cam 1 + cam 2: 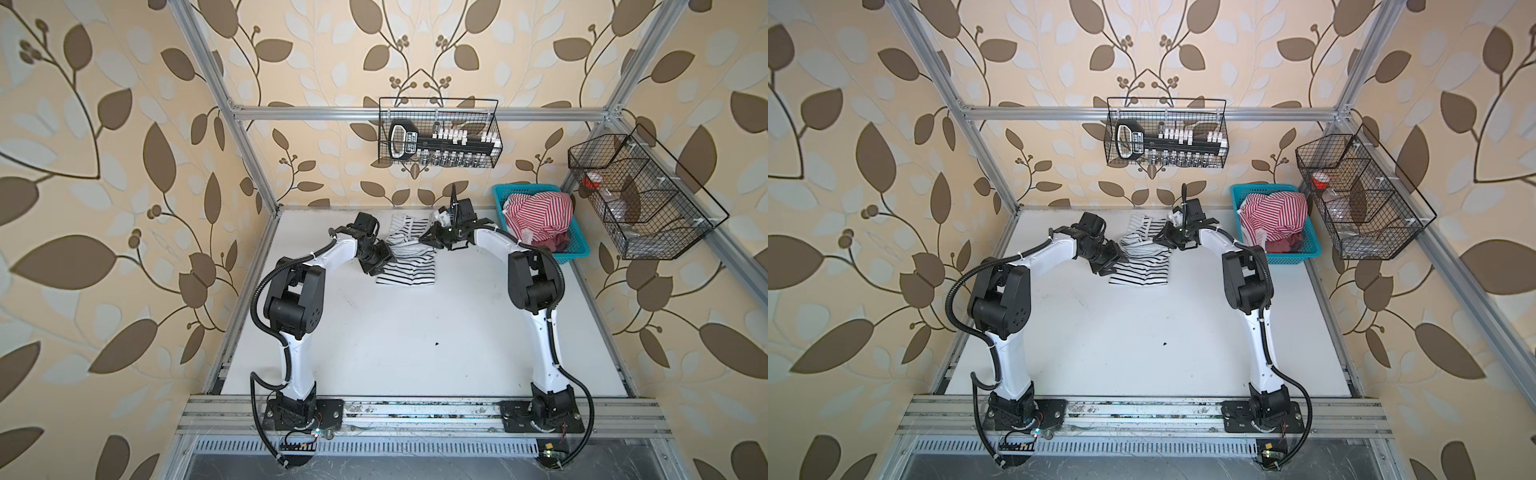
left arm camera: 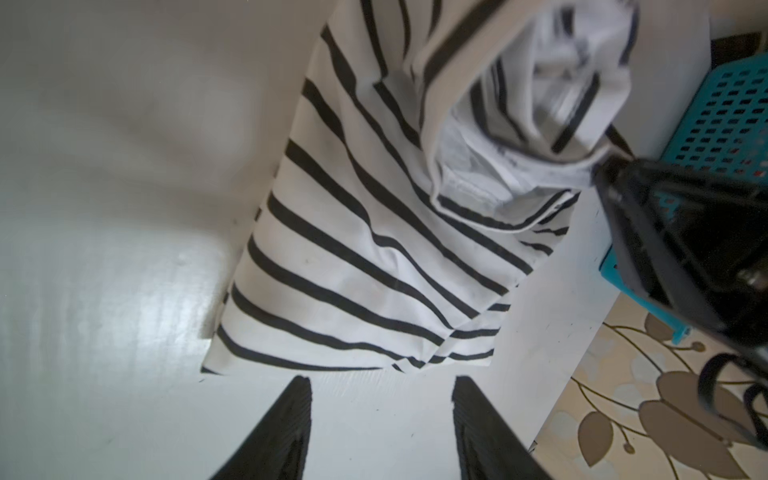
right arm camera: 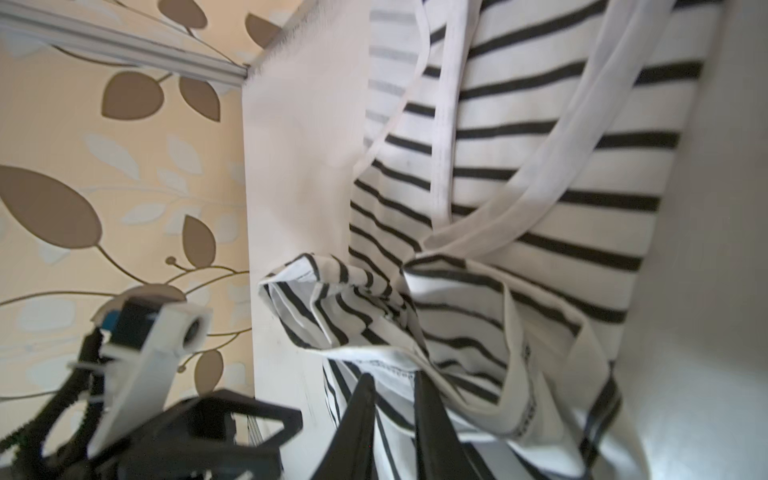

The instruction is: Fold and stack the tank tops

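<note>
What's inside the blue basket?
A red-striped tank top is heaped in the blue basket, with some dark red cloth poking out. Anything underneath them is covered.

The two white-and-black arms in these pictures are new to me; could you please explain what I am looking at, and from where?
They are two robot arms, the left arm and the right arm, bolted at the near edge of a white table. Two pictures look down on the whole scene from overhead and are nearly alike. The other two come from a camera on each arm's wrist, looking along its tool.

On the table lies a black-striped tank top. A red-striped tank top sits crumpled in a blue basket at the far right corner.

The right tool pinches a fold of the black-striped tank top and holds it raised off the table. The left tool stands open beside that top's edge, holding nothing.
</note>
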